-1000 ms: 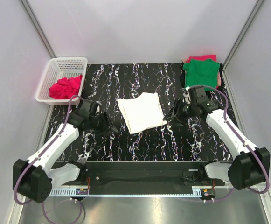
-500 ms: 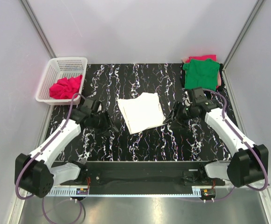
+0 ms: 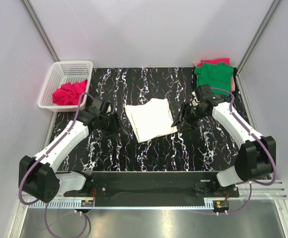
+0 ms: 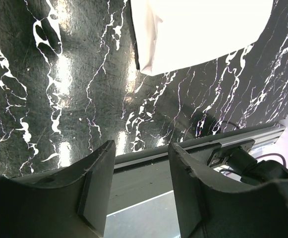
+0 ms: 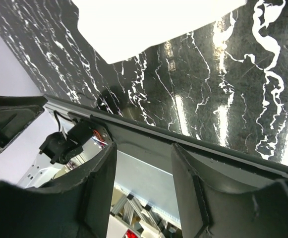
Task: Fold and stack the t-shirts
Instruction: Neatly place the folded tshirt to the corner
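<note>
White t-shirt (image 3: 150, 119) | left gripper (image 4: 141, 146) spread, near it | right gripper (image 5: 144, 148) spread, not touching

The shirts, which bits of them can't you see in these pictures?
- Pinkish-red shirt, top view: only an edge peeks out, because the green shirt lies on it.
- White shirt, both wrist views: cut off by the top edge and glared blank white, so few folds show.
- Red cloth in the basket, top view: crumpled, so its shape cannot be told.
</note>
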You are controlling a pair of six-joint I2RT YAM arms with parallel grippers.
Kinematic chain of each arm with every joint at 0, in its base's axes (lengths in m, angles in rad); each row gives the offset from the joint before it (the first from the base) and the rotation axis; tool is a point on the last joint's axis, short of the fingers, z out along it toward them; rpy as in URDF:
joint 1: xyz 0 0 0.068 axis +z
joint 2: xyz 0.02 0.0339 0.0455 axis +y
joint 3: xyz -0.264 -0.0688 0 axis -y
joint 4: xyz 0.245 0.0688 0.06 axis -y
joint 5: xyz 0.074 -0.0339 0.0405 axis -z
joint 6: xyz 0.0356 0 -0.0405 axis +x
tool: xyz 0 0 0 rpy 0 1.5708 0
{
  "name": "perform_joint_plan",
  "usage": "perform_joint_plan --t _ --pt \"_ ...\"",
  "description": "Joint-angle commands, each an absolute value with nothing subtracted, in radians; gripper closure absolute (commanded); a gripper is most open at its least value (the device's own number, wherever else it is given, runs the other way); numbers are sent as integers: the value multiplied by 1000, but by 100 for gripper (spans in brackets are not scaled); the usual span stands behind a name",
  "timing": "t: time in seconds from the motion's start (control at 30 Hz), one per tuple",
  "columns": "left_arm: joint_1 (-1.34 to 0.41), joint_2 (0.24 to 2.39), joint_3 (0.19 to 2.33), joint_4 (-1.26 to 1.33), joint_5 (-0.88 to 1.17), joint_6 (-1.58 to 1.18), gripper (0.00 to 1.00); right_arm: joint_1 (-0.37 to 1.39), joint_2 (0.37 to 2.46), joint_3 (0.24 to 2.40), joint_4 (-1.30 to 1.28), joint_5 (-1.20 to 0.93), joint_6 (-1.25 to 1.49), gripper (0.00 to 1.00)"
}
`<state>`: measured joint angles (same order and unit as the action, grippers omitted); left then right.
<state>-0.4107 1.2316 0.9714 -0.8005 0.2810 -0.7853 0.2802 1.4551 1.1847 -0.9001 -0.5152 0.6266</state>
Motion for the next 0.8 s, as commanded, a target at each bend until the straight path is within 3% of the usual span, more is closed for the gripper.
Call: perform_joint_plan --t 0.0,0.77 --pt "-417 1227 1014 -807 293 -772 48 278 1465 1267 -969 -514 577 45" --pt "-442 1167 987 -831 232 -802 47 276 1259 1074 -991 -423 577 42"
